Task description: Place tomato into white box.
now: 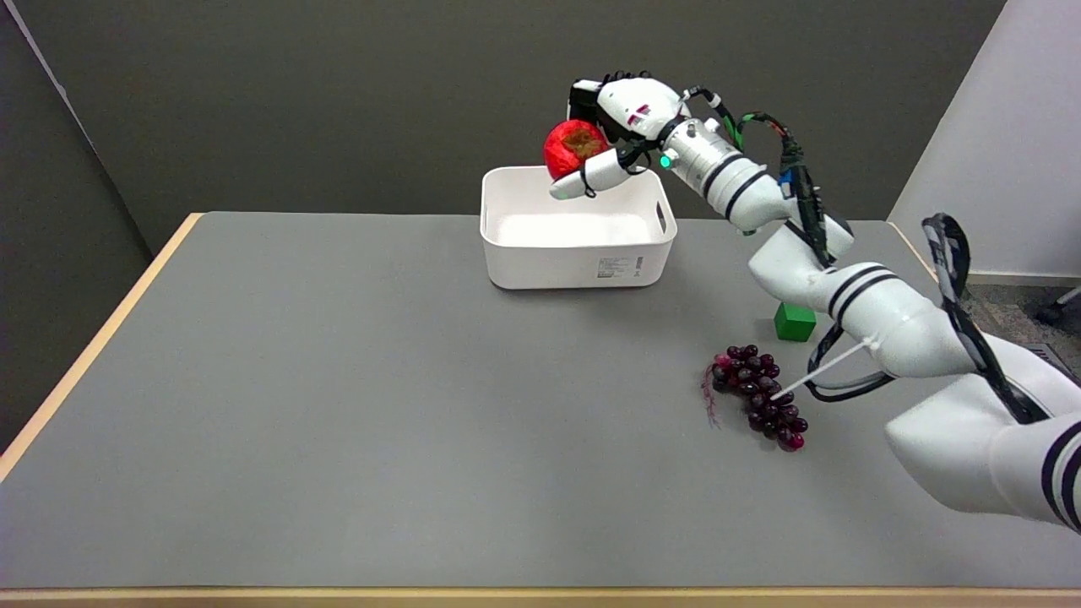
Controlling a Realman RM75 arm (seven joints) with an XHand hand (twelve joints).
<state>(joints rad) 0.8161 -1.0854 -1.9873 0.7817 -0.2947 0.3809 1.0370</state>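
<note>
Red tomato (573,147) gripped in right hand (615,127), up over box (578,253).

Near to far along desk's (338,405) right side: dark grapes (757,395), then green cube (794,322) partly behind arm (853,295), then white box by far edge. Held aloft above box's far rim, fingers (589,177) curled under and behind fruit, clear of box.

Hidden and cut-off parts, head view

The right hand (621,118) covers the tomato's (571,147) far side; the arm (853,295) hides part of the green cube (792,324) and leaves the frame at right; the white box's (578,257) label print is unreadable.
</note>
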